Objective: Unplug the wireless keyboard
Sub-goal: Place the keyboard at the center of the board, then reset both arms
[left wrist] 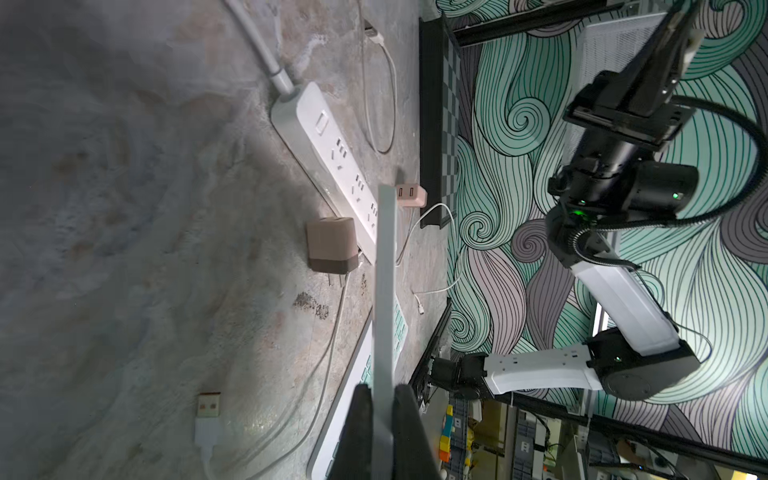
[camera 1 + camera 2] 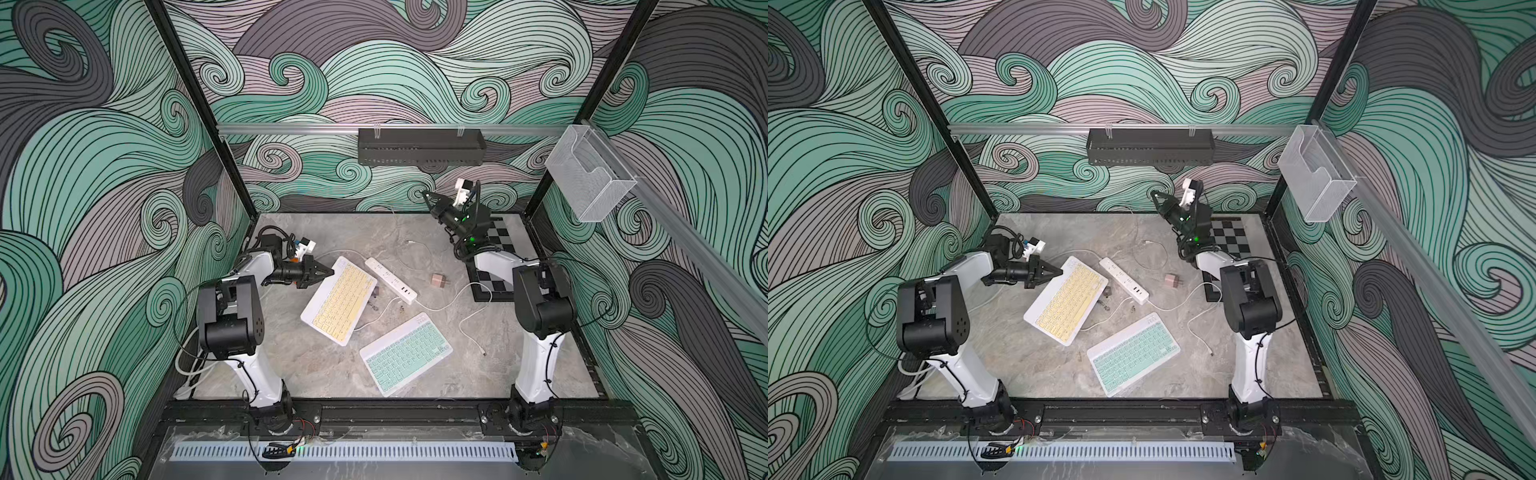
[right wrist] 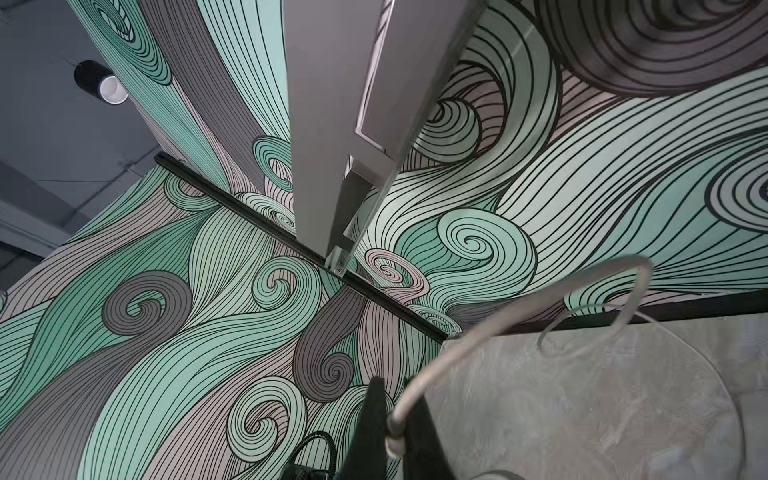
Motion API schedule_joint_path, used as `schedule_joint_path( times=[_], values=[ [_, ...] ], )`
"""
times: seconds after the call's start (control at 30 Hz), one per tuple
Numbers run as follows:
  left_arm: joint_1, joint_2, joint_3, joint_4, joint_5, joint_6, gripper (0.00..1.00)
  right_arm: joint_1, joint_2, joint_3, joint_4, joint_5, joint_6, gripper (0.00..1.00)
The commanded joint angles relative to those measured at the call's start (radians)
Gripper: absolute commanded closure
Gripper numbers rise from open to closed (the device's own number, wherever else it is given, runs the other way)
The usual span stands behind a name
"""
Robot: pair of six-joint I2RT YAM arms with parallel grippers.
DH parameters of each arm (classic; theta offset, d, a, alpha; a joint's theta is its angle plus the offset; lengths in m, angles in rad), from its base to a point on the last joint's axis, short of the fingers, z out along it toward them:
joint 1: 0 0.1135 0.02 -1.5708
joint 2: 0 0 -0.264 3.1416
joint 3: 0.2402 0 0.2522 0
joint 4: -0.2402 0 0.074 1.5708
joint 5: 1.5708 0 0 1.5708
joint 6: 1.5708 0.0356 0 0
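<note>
The yellow keyboard (image 2: 338,301) is held up off the table (image 2: 311,365) just beside the power strip (image 2: 390,279), on the strip's left-arm side and roughly at right angles to it. The left gripper (image 2: 330,273) is at the keyboard's far corner, level with the strip's corded end. In the left wrist view its fingers (image 1: 361,424) are pressed together on the keyboard's thin edge, which runs straight out from between them toward the strip. That corner is lifted off the table.

The right gripper (image 2: 424,194) hangs high above the table, beyond the strip toward the back wall and well apart from the yellow keyboard. It pinches one end of a thin cable (image 3: 519,299). From the jaws the cable arcs out and drops to the table behind the strip. No part of it touches the yellow keyboard in either top view. Whether the pinched end is a connector is too blurred to say.

A brown charger (image 1: 332,245) sits just beside the strip, between it and the yellow keyboard. A pink charger (image 2: 438,279) lies near the strip on its right-arm side, and the chessboard (image 2: 496,241) is farther out the same way. The green keyboard (image 2: 405,353) lies in front of the strip's USB end, nearer the arm bases. A loose USB plug (image 1: 209,405) on a white lead rests on the table on the yellow keyboard's side of the strip.
</note>
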Motion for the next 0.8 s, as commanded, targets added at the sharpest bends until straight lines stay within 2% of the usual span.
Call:
schedule_joint_path(
  times=[0.0, 0.03, 0.07, 0.13, 0.17, 0.2, 0.3, 0.4, 0.47, 0.5, 0.57, 0.6, 0.63, 0.67, 0.77],
  values=[
    [0.012, 0.06, 0.058, -0.038, -0.1, -0.037, 0.8, 0.048, -0.013, 0.013, -0.268, -0.067, -0.012, 0.69],
    [0.014, 0.093, 0.088, -0.072, -0.163, -0.036, 0.61, 0.046, -0.018, 0.026, -0.385, -0.13, -0.043, 0.54],
    [0.013, 0.114, 0.104, -0.089, -0.208, -0.033, 0.5, 0.045, -0.033, 0.028, -0.523, -0.161, -0.076, 0.43],
    [0.015, 0.124, 0.112, -0.087, -0.286, -0.04, 0.03, 0.045, -0.087, 0.021, -0.816, -0.195, -0.262, 0.21],
    [0.018, 0.114, 0.109, -0.071, -0.3, -0.038, 0.01, 0.044, -0.119, 0.009, -0.924, -0.186, -0.356, 0.03],
    [0.024, 0.088, 0.098, -0.038, -0.326, -0.044, 0.01, 0.038, -0.168, -0.026, -1.009, -0.151, -0.464, 0.02],
    [0.032, -0.037, 0.058, 0.082, -0.439, -0.025, 0.01, 0.013, -0.363, -0.174, -1.097, 0.101, -0.739, 0.02],
    [0.031, -0.226, -0.096, 0.312, -0.638, -0.028, 0.01, -0.013, -0.498, -0.303, -1.062, 0.384, -0.978, 0.02],
    [0.023, -0.354, -0.245, 0.481, -0.771, -0.048, 0.01, -0.029, -0.547, -0.428, -0.925, 0.479, -1.098, 0.02],
    [0.012, -0.424, -0.302, 0.546, -0.854, -0.06, 0.01, -0.047, -0.567, -0.503, -0.832, 0.505, -1.128, 0.02],
    [-0.009, -0.508, -0.399, 0.638, -0.975, -0.064, 0.01, -0.075, -0.587, -0.641, -0.637, 0.473, -1.183, 0.02],
    [-0.014, -0.543, -0.462, 0.701, -1.003, -0.072, 0.01, -0.083, -0.592, -0.741, -0.43, 0.455, -1.204, 0.02],
    [-0.023, -0.57, -0.538, 0.777, -1.027, -0.077, 0.01, -0.09, -0.627, -0.759, -0.426, 0.407, -1.227, 0.02],
    [-0.033, -0.59, -0.603, 0.862, -1.047, -0.078, 0.01, -0.101, -0.63, -0.801, -0.322, 0.353, -1.249, 0.02],
    [-0.073, -0.593, -0.761, 1.032, -1.125, -0.082, 0.01, -0.135, -0.663, -0.889, -0.179, 0.328, -1.241, 0.02]
  ],
)
